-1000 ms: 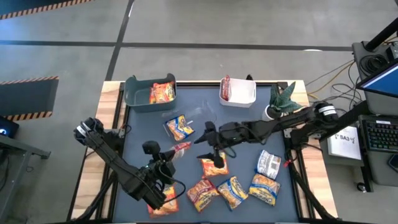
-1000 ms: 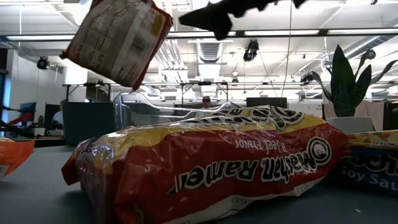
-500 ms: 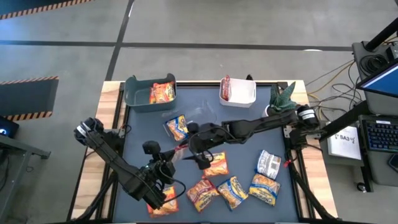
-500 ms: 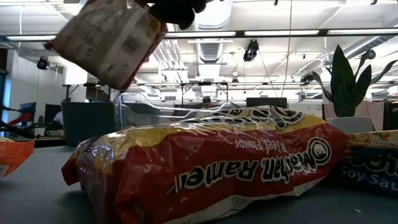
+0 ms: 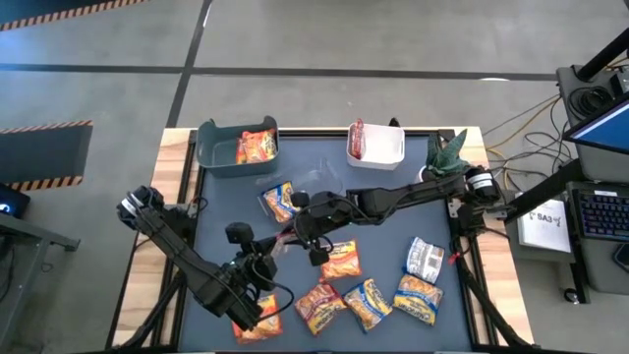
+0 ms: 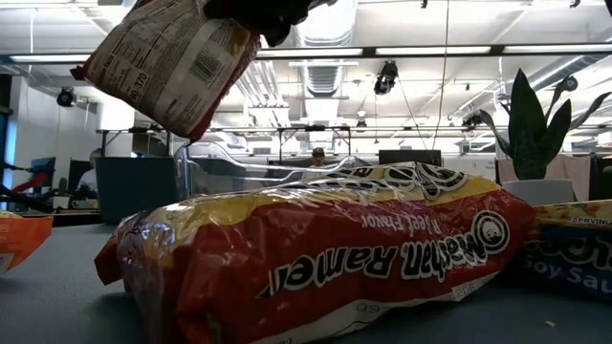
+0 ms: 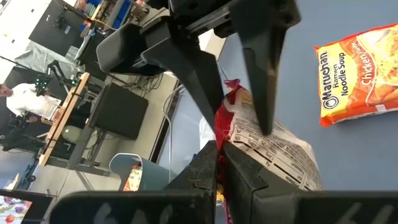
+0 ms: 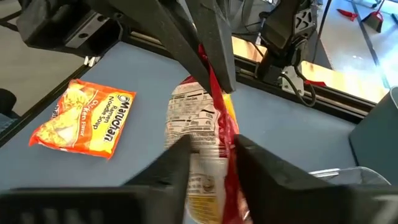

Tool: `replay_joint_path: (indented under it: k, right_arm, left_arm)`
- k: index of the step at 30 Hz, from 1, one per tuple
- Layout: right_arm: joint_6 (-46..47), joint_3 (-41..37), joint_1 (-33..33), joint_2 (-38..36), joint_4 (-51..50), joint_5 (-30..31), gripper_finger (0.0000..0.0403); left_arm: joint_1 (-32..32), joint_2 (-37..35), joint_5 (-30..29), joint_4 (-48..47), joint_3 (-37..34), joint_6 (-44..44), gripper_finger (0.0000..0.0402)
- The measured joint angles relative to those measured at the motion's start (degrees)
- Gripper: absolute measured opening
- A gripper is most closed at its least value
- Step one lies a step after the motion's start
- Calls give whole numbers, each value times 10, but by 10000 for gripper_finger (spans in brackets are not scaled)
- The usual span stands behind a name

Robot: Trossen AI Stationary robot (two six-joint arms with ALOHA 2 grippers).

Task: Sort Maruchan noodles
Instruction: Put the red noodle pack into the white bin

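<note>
A red Maruchan noodle packet (image 5: 288, 234) hangs in the air over the middle of the dark table, its printed white back (image 6: 167, 62) showing in the low view. My left gripper (image 5: 278, 243) reaches in from the near left and is shut on it. My right gripper (image 5: 301, 234) comes in from the table's right and is closing on the same packet (image 8: 199, 124), end to end with the left one. Other noodle packets lie flat on the table: a blue-yellow one (image 5: 280, 200), an orange one (image 5: 341, 259) and several along the near edge (image 5: 369, 303). My left gripper pinches the packet's red sealed edge (image 7: 229, 121) between its two fingers, coming from the table's near left and slanting downward. The packet is lifted clear of the table. My right gripper has one finger on the packet's printed back (image 8: 186, 134) and the other on its red front side (image 8: 229, 140), so the packet sits between the two. The fingers come from the table's right, almost level and tipped a little down. The packet stands on edge between them, off the table.
A teal bin (image 5: 211, 147) holding orange packets stands at the far left, with a white bin (image 5: 385, 147) holding a red packet at the far middle. A potted plant (image 5: 447, 157) stands at the far right. A large red packet (image 6: 325, 258) lies right before the low camera.
My right gripper has travelled toward the table's left, up to the packet held aloft by my left gripper, rolling as it went. Its fingers, spread wide before, have closed in on the packet. The packet has tipped slightly but stays in the air.
</note>
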Motion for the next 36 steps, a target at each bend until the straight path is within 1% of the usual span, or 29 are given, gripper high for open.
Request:
replay_joint_path:
  k: [3,4,5,8,10,13,16,18,21,23,25,27,30,32,36]
  right_arm:
    - [0,0,0,0,0,-2,42]
    - [-1,0,0,0,0,-2,25]
    - [-2,0,0,0,0,-2,19]
    - [0,0,0,0,0,-2,13]
    - [2,0,0,0,-2,-2,10]
    - [8,0,0,0,-6,-2,9]
    - [23,0,0,0,-14,-2,9]
    - [37,0,-1,-4,-28,-2,9]
    - [71,0,-6,-15,-54,-3,9]
    - [107,0,-13,-26,-84,1,9]
    - [141,0,-22,-39,-117,6,9]
    - [170,0,-30,-53,-154,28,9]
    - [208,0,-44,-80,-212,87,8]
    - [237,0,-55,-100,-258,140,8]
    - [313,0,-82,-145,-352,266,8]
  left_arm:
    - [0,0,0,0,0,0,0]
    - [0,0,0,0,0,0,0]
    - [0,0,0,0,0,0,0]
    - [0,0,-1,0,0,-1,3]
    - [0,0,-1,0,0,-1,13]
    - [1,-2,-1,-1,0,-2,43]
    - [1,-8,-9,-3,0,-1,84]
    - [1,-12,-27,-7,0,-1,114]
    - [1,-18,-75,-21,0,0,153]
    - [1,-21,-111,-44,0,9,172]
    - [6,-24,-134,-64,0,15,184]
    - [17,-33,-155,-64,-4,30,189]
    - [36,-49,-183,-64,-9,36,187]
    - [50,-59,-193,-65,-18,46,182]
    - [92,-77,-196,-65,-31,74,169]
